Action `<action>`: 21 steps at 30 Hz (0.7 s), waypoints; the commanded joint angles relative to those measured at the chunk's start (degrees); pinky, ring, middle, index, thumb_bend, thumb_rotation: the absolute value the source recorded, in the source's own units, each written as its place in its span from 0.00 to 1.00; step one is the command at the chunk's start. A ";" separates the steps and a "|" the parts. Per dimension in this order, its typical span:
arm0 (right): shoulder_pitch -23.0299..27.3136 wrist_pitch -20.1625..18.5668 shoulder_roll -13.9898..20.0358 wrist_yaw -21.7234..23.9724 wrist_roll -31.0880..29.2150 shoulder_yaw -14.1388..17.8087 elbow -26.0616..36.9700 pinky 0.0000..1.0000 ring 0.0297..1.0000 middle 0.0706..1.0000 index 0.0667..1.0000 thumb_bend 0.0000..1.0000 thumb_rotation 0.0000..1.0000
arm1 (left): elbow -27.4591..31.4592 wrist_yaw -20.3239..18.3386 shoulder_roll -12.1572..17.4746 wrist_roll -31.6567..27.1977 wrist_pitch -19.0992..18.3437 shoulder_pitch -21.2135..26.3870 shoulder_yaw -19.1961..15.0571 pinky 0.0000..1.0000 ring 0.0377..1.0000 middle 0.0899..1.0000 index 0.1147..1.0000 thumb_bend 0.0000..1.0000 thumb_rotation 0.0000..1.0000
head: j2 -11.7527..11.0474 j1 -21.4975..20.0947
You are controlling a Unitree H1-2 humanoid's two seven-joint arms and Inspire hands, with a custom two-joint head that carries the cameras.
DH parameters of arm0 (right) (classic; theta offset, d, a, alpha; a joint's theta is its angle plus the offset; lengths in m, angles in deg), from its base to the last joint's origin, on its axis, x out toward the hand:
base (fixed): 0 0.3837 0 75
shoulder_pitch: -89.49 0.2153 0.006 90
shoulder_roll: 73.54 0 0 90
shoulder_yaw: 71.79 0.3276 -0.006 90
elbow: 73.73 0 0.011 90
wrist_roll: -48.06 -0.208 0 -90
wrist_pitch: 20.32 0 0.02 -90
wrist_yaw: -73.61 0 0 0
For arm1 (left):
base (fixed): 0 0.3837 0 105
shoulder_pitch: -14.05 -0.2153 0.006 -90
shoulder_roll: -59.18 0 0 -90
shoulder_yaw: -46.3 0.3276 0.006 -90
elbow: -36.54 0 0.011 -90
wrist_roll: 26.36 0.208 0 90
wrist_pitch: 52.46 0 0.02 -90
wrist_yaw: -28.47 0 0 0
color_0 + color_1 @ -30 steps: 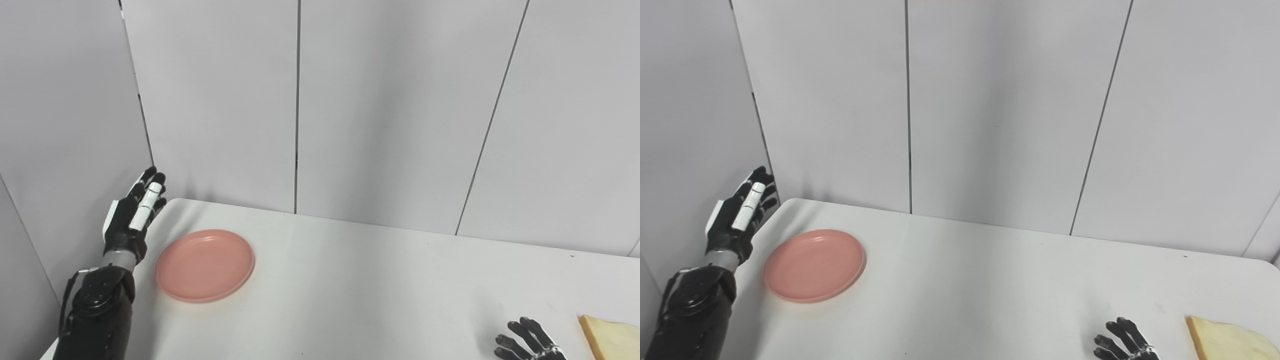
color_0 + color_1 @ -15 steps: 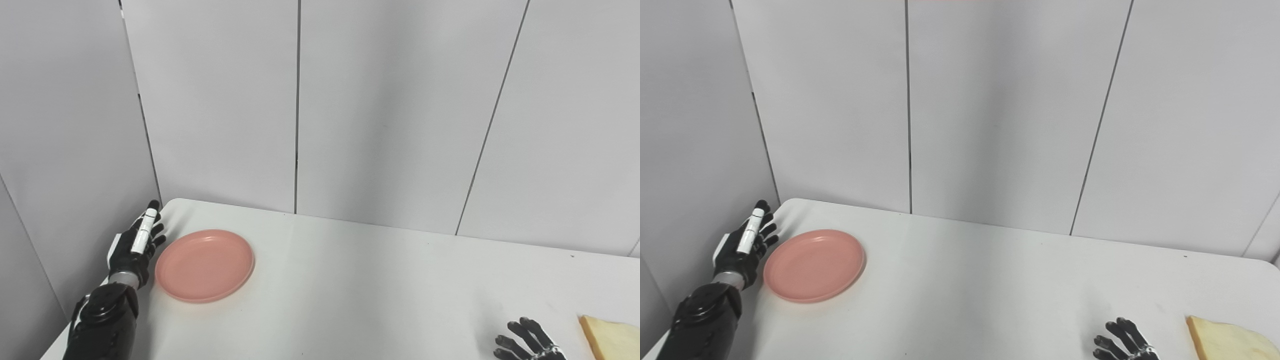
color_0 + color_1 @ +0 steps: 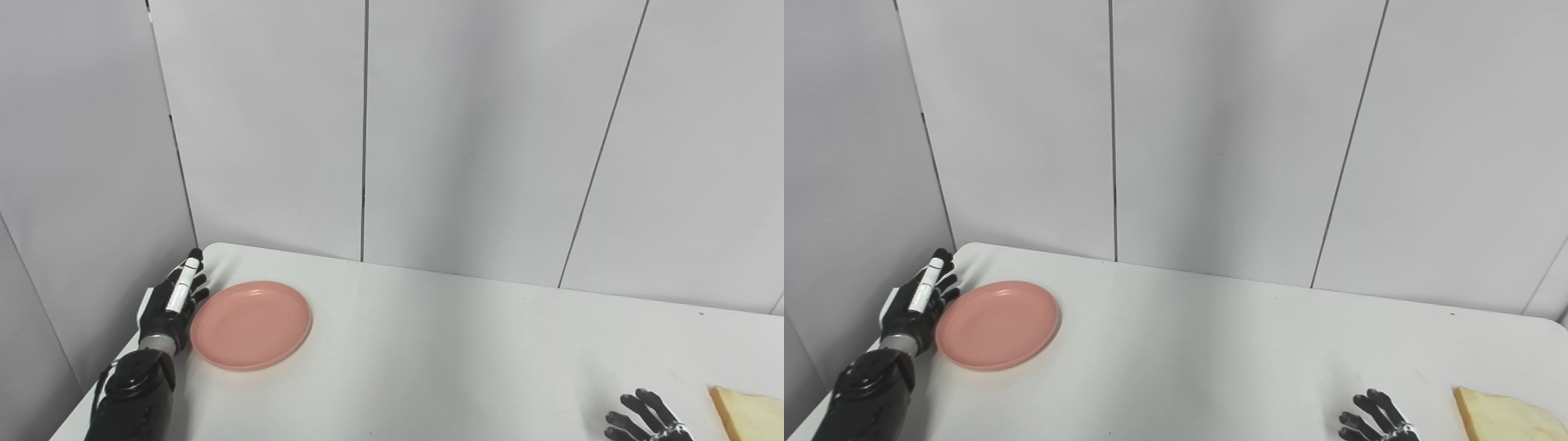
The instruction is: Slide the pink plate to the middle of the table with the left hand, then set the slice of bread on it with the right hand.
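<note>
A round pink plate (image 3: pixel 251 323) lies flat on the white table (image 3: pixel 441 343) near its far left corner. My left hand (image 3: pixel 173 301) is open with fingers straight, set edge-on against the plate's left rim, low at the table. A slice of bread (image 3: pixel 747 413) lies at the right front, partly cut off by the picture's edge. My right hand (image 3: pixel 643 419) is open with fingers spread, resting low at the bottom edge just left of the bread, apart from it. The plate also shows in the right eye view (image 3: pixel 997 324), as does the bread (image 3: pixel 1500 419).
Grey wall panels (image 3: pixel 429 135) stand close behind the table and along its left side (image 3: pixel 73 184). The table's left edge runs just beside my left forearm (image 3: pixel 131 401).
My left hand has come down from above the table's corner and moved right to the plate's left rim. The plate, bread and right hand have not moved.
</note>
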 commanded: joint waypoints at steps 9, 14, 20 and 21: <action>-0.87 4.28 1.22 1.49 0.59 0.47 -13.17 0.65 0.67 0.75 0.76 0.66 0.99 | -3.53 -6.38 0.04 -4.59 6.78 5.15 0.11 0.93 0.95 0.93 0.82 0.80 0.68 | 0.51 -0.28; -0.86 4.56 1.15 1.41 0.84 0.39 -13.19 0.65 0.67 0.75 0.75 0.66 0.99 | -2.26 -5.86 -0.51 -4.24 6.59 4.60 1.30 0.89 0.93 0.92 0.80 0.80 0.71 | 0.65 -0.57; -0.96 4.04 1.21 1.67 0.59 0.13 -12.90 0.65 0.67 0.75 0.75 0.68 0.98 | -1.04 -7.46 -1.69 -6.23 5.69 4.90 0.78 0.88 0.90 0.88 0.78 0.82 0.67 | 0.82 -0.74; -0.97 4.23 1.21 1.62 0.83 0.08 -12.95 0.65 0.67 0.75 0.75 0.69 0.98 | -0.82 -7.75 -1.94 -6.41 5.46 5.00 0.86 0.87 0.90 0.88 0.78 0.81 0.66 | 0.82 -0.87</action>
